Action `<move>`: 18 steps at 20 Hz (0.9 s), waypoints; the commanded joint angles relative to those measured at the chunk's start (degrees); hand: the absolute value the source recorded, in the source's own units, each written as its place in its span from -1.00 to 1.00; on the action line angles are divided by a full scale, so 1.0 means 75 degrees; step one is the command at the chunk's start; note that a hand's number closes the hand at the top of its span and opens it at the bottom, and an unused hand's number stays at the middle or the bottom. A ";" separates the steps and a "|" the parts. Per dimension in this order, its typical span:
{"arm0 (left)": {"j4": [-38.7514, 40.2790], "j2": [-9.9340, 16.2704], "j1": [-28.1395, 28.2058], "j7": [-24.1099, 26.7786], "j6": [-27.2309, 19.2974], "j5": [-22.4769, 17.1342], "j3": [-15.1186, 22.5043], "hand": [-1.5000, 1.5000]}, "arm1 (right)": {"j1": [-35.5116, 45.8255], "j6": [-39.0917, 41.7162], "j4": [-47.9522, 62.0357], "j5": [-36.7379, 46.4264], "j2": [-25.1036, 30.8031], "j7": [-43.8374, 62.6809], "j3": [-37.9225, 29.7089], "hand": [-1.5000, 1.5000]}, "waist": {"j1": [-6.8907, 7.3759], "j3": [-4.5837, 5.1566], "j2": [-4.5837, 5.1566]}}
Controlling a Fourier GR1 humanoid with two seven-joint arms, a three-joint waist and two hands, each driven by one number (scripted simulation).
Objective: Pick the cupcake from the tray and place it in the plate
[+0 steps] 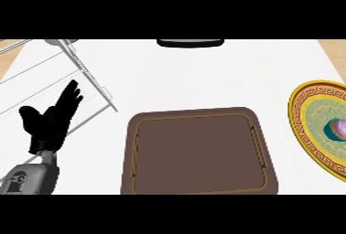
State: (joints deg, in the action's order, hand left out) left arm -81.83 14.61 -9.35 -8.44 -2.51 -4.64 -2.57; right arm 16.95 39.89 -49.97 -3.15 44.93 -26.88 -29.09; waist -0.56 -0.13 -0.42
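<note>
Fingers of my left hand (52, 119) stand straight and spread, thumb set off to one side, holding nothing; the hand rests upright well to the left of the brown tray (198, 153), above my grey forearm (28, 179), which comes in from the lower edge. My right hand does not show at all. Behind the left hand, thin metal rods of a wire rack (81, 68) slant across the white counter (202, 75), farther from me than the tray's left corner. The tray itself is a dark brown rectangle with rounded corners and a thin lighter line running just inside its rim; its flat floor is bare. To the right of the tray, apart from it, lies a round plate (310, 132) with a gold patterned border and a pale green middle, cut off by the right edge of the view. The cupcake (337, 128) sits in the plate's middle, a teal wrapper with a purplish top, only partly in view at that same edge. Beyond the tray, at the far side of the counter, a dark rounded object (191, 43) shows only in part.
</note>
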 commanded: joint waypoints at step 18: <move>0.0107 -0.0130 -0.0123 -0.0209 0.0025 0.0109 -0.0006 0.00 | -0.0186 0.1805 0.2099 -0.0710 0.1722 -0.1733 -0.0062 -1.00 | 0.0175 -0.0025 0.0104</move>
State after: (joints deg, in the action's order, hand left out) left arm -81.30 14.16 -10.49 -8.26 -1.51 -4.19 -2.82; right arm 16.19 42.26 -37.56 -8.09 55.45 -29.59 -29.05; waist 0.86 -0.44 0.22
